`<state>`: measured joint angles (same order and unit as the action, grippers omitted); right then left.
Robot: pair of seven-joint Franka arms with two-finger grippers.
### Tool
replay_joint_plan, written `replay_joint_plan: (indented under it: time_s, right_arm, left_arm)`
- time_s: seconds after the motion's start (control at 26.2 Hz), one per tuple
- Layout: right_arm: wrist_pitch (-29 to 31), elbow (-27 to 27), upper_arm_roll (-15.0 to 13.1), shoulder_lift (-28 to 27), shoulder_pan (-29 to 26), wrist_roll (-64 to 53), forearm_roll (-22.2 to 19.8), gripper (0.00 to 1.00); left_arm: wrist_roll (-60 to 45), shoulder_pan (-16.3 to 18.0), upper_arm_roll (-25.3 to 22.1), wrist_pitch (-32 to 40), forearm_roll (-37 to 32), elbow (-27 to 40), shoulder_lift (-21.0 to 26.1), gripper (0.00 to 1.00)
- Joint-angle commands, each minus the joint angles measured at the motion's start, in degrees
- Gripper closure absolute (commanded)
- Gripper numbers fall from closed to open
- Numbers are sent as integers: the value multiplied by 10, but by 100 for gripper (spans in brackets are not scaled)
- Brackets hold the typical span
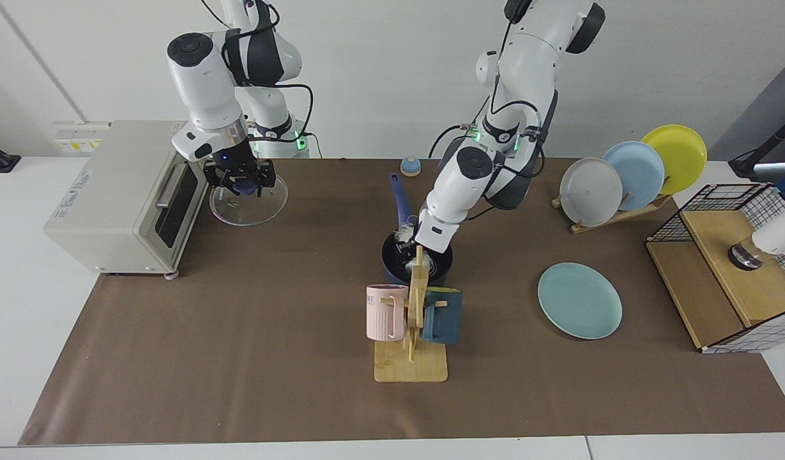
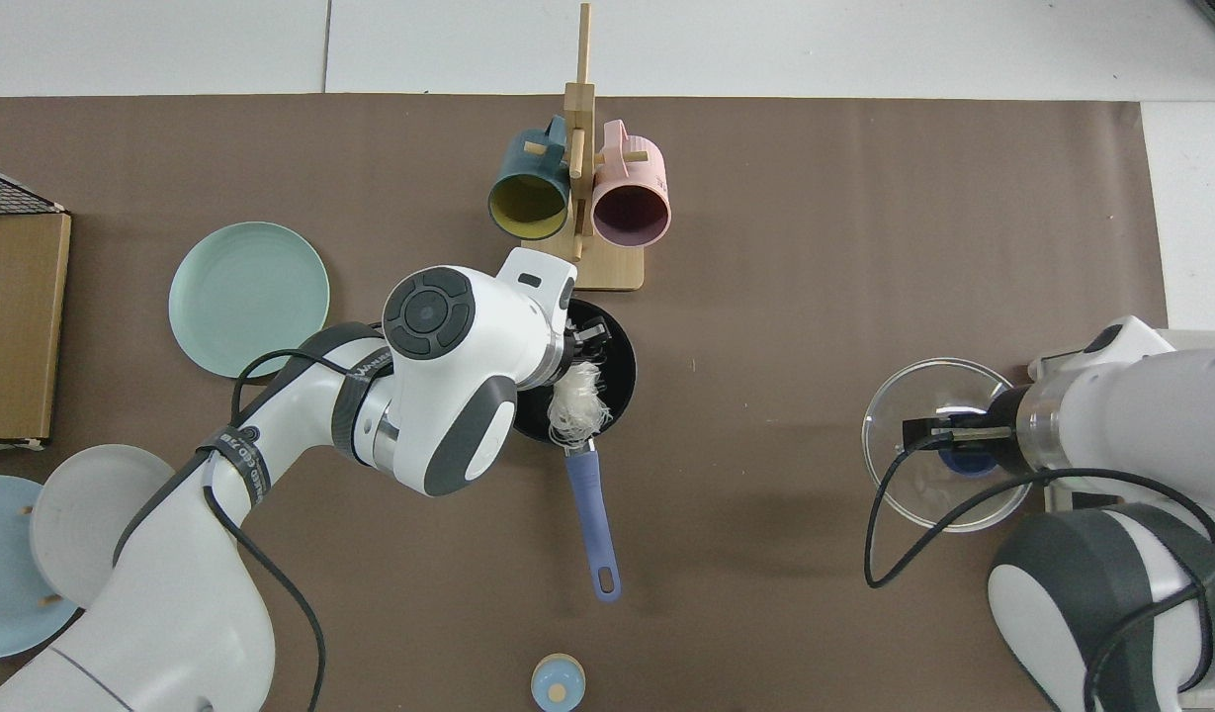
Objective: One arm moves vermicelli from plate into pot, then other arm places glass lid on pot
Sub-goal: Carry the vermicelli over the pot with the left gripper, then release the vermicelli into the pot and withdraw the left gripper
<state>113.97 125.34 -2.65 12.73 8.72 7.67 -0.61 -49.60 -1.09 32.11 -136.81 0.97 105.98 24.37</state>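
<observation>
Vermicelli [image 2: 574,400] is hanging down into the pot [image 2: 619,368], left gripper [image 2: 585,341] clamped on it over the pot. Plate [image 1: 579,300] is sitting bare on the mat, well apart. Right gripper [image 1: 240,183] is pinching the glass lid [image 1: 248,203] by its knob, holding it beside the toaster oven [image 1: 121,195].

Facing view: you look across the table toward both arm bases.
Top view: straight down.
Shared: pot [image 1: 405,262] [image 2: 617,381].
</observation>
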Motion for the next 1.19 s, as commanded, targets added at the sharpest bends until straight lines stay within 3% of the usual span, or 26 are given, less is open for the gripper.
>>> replay_joint_plan:
  time_s: [0.0, 0.34, 0.69, 0.92, 1.15]
  right_arm:
    - [-12, -9, 15, 0, -13, 9, 6, 100]
    - [-9, -7, 33, -1, -18, 37, 17, 100]
    - [4, -9, 111, -9, -19, 154, 18, 100]
    - [19, -32, 170, -32, -18, 256, 18, 100]
    - [10, -82, 207, -73, -10, 342, 18, 100]
  left_arm:
    - [-2, 1, -5, -12, -6, 3, -5, 0]
    - [1, 7, -7, 55, -8, -38, -19, 0]
    - [78, 35, -19, 257, -43, -144, -60, 0]
    - [173, 43, -70, 322, -40, -147, -121, 0]
    - [298, 44, -140, 398, -32, -146, -185, 0]
